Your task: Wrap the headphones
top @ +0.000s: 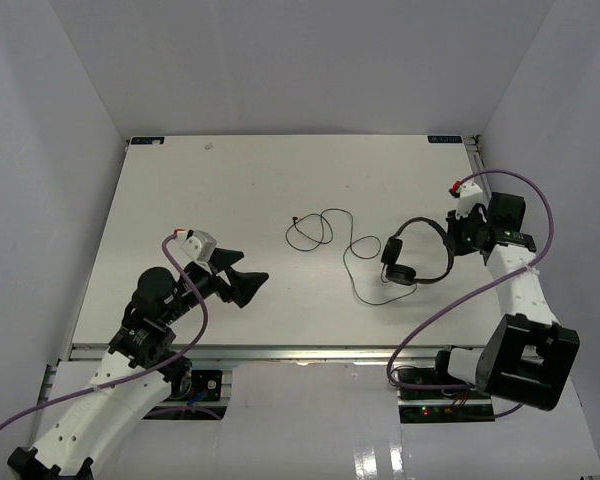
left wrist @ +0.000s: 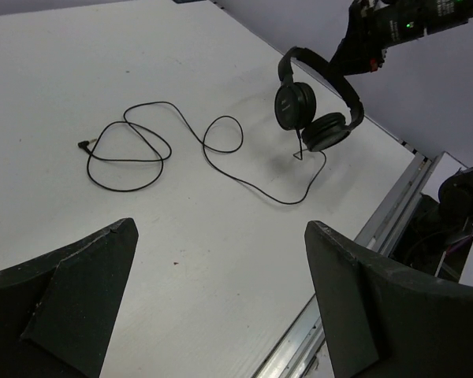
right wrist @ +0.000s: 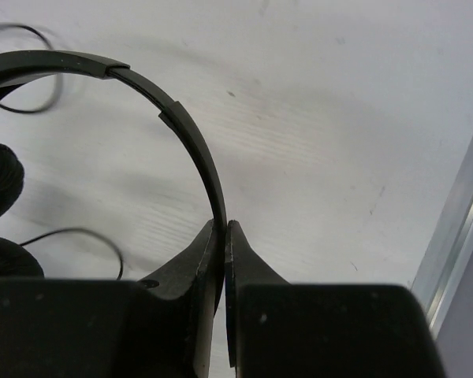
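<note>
Fingers [right wrist: 248, 264] of the right gripper [right wrist: 224, 228] are pinched shut on the headband of the headphones [top: 393, 252], held upright over the table's [top: 180, 200] right side. Their cable [left wrist: 126, 161] trails in loops left of the earcups. Well left of the headphones, the left gripper [left wrist: 221, 228] hangs spread wide, empty.

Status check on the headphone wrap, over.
Right claw shut on headband of headphones. Left claw open, empty. Cable sprawled loose on table, unwrapped. No obstacle in view.

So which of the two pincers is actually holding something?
The right pincer: it is clamped on the headphones by their thin band. The left pincer gapes wide, holding nothing.
</note>
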Action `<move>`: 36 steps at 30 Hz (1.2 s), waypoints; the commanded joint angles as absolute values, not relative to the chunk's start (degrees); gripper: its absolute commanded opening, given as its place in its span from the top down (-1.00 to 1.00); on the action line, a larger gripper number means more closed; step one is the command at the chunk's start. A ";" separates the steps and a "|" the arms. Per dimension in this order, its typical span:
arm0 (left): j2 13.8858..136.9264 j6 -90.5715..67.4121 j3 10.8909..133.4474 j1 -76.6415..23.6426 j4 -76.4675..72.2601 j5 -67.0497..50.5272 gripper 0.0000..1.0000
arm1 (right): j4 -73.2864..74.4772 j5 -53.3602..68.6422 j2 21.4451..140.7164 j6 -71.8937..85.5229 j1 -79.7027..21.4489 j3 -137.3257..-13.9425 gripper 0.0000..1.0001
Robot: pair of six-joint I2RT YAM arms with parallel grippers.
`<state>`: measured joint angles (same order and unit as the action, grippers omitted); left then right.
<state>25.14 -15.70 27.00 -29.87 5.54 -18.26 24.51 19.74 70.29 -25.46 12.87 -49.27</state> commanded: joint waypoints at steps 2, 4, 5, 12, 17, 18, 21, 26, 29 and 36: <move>28.06 -19.05 26.64 -30.06 5.40 -15.58 -0.96 | 23.86 20.45 64.02 -13.55 -2.24 -51.62 0.85; 27.97 -18.41 25.34 -30.06 3.40 -19.02 -0.96 | 22.76 17.68 63.51 -9.92 -8.72 -53.92 0.85; 27.81 -18.18 24.53 -30.06 2.21 -21.78 -0.96 | 22.28 16.97 63.49 -8.98 -10.78 -55.27 0.85; 27.23 -17.86 21.21 -30.36 -3.82 -27.54 -0.96 | 24.77 21.74 73.80 -1.20 -13.91 -73.36 0.85; 33.96 -14.52 22.24 -33.07 -5.46 -26.11 -0.96 | 24.34 24.08 77.54 3.75 -14.15 -80.62 0.85; 35.74 -13.28 22.41 -34.10 -6.57 -25.28 -0.96 | 23.83 24.31 77.83 4.57 -14.18 -81.14 0.85; 40.45 -10.72 21.27 -36.56 -12.47 -24.52 -0.96 | 22.01 24.65 77.61 6.82 -14.19 -81.47 0.85; 52.52 -6.54 20.84 -41.93 -27.80 -23.49 -0.96 | 19.93 24.73 76.59 10.56 -14.15 -82.21 0.85; 60.18 -3.48 22.81 -44.47 -35.86 -21.26 -0.96 | 19.70 25.91 76.16 12.45 -14.18 -82.70 0.85; 75.93 2.62 27.96 -48.37 -45.56 -18.11 -0.96 | 19.52 27.72 74.23 15.19 -14.11 -83.31 0.85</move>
